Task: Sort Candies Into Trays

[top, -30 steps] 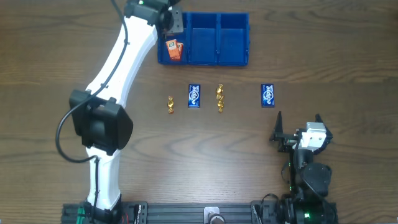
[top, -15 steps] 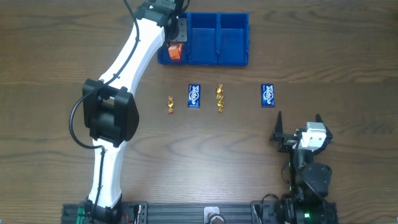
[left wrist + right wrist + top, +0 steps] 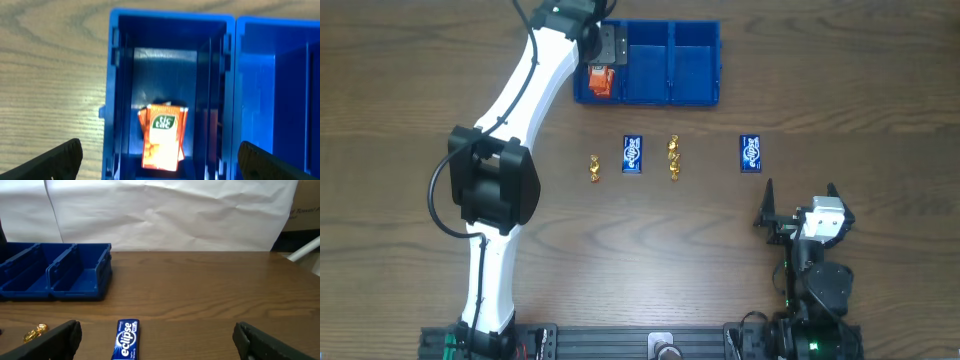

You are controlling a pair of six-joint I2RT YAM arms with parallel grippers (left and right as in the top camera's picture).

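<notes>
A blue three-compartment tray stands at the table's far edge. Its left compartment holds orange candy boxes, also seen from above as orange candy boxes. My left gripper hovers open over that compartment, holding nothing, as the left gripper shows in its own view. On the table lie two blue gum packs and gold-wrapped candies. My right gripper stands open near its base, short of the right gum pack.
The tray's middle and right compartments look bare. In the right wrist view the tray sits far off, a gold candy is close by, and a white sheet hangs behind the table.
The left arm's elbow has swung right and its gripper has shifted slightly over the tray's left compartment. The right arm and the loose candies have not moved.
</notes>
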